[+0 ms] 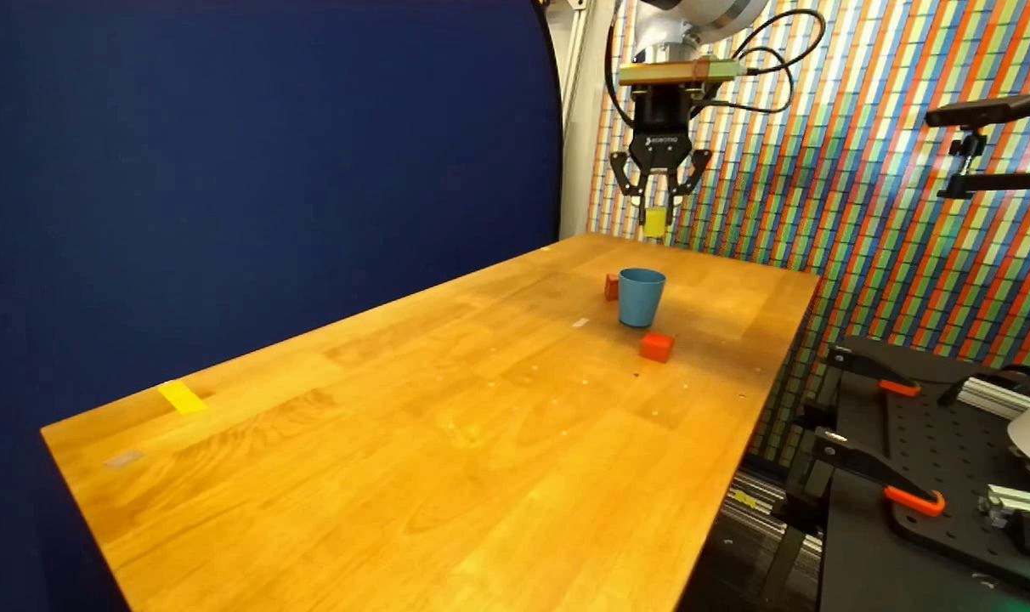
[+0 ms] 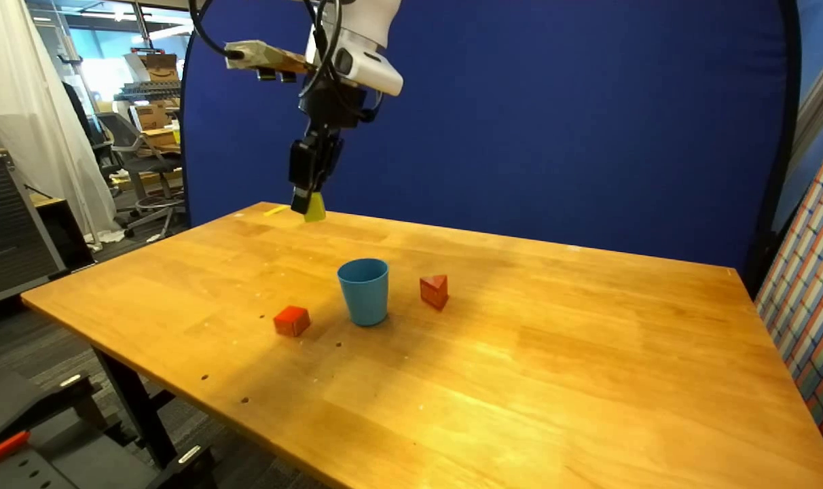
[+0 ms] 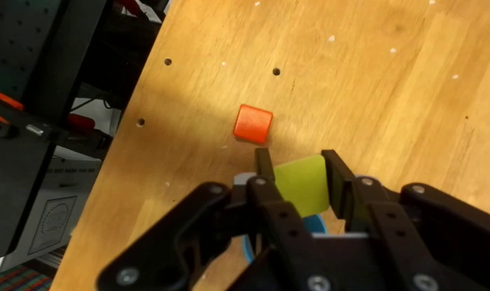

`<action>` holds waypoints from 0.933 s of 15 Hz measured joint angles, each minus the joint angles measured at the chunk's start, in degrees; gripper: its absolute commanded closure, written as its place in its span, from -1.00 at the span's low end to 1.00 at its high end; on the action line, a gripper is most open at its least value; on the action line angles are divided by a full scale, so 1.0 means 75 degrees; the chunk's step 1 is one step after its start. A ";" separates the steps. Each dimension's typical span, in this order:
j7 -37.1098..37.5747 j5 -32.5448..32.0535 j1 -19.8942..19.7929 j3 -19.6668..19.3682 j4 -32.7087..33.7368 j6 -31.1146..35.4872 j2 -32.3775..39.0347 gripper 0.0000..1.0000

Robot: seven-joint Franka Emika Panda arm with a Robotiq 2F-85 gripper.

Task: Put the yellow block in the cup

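Black pincer of mine (image 3: pixel 296 163), closest in the wrist view, clasping the yellow block (image 3: pixel 305 188).
I hold it up above the wooden table (image 1: pixel 413 476), higher than the blue cup (image 2: pixel 366 297), which stands upright; near the cup, on opposite sides, sit a red-orange block (image 2: pixel 292 322) and a red wedge (image 2: pixel 434 293).

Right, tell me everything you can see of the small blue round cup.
The small blue round cup looks like smooth plastic, with an open top, tapering to a narrower base; no handle shows. It stands upright on the brown wooden table, between the red-orange box-shaped block and the red triangular block, touching neither. Its inner bottom is hidden. In the wrist view, the black two-fingered pincer and the small yellow block cover most of it.
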 measured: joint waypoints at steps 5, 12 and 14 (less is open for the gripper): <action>0.0094 -0.0110 -0.0372 -0.0102 0.0110 -0.0237 0.0074 0.69; 0.0092 -0.0109 -0.0423 -0.0102 0.0765 -0.0676 0.0976 0.69; 0.0092 -0.0109 -0.0458 -0.0105 0.1034 -0.0814 0.1245 0.69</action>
